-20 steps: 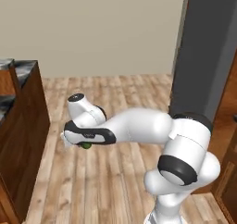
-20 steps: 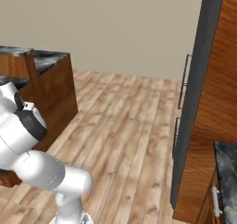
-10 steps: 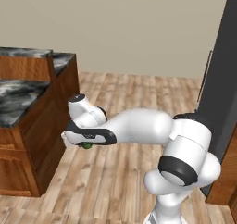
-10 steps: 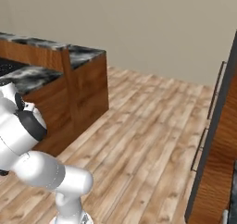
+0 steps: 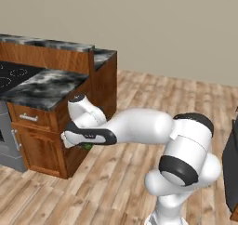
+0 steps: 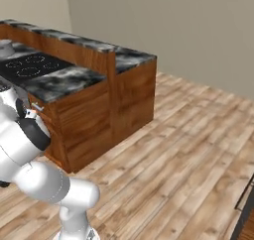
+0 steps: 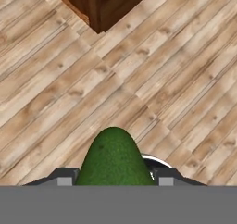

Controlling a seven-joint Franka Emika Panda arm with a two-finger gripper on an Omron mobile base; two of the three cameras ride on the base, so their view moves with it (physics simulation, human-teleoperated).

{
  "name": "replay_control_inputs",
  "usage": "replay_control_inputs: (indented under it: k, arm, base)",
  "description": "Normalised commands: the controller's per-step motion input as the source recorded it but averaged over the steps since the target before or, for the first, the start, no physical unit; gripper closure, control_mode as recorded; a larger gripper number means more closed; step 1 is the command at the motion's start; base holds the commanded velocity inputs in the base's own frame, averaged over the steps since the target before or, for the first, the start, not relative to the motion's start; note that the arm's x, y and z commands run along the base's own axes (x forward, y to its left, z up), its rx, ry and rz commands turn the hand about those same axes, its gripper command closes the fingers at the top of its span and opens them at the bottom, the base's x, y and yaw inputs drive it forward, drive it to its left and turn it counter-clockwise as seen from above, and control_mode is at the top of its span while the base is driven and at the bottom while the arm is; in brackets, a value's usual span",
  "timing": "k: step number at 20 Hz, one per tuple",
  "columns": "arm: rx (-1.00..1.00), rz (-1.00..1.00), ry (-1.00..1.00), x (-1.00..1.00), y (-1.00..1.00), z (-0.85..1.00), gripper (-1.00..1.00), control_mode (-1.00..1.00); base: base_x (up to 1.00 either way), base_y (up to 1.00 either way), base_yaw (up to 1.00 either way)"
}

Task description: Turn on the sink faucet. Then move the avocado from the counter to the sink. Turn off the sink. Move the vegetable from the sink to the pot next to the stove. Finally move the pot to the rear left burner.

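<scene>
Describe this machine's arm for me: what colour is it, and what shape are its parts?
The arm is glossy white, built of thick rounded segments like fat tubes. Dark grey or black bands ring its big joints, and a black stripe runs along the hand section. No cables show. The tool ends in two small, dark, blocky finger tips.

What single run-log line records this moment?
phase: carrying | gripper: shut on avocado | below: wooden floor | nearby: stove counter
</scene>
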Motion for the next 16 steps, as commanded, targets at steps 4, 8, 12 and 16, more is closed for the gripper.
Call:
replay_control_inputs:
  k: [4,8,12,16]
  arm:
    - [0.0,0.0,0.0,0.0,0.0,0.0,1.0,1.0]
    - [0.0,0.0,0.0,0.0,0.0,0.0,1.0,1.0]
    - [0.0,0.0,0.0,0.0,0.0,0.0,1.0,1.0]
    - [0.0,0.0,0.0,0.0,0.0,0.0,1.0,1.0]
  base:
    - [-0.1,0.01,0.41]
    - [0.02,0.16,0.4]
    - [0.26,0.29,0.36]
    - [0.47,0.24,0.32]
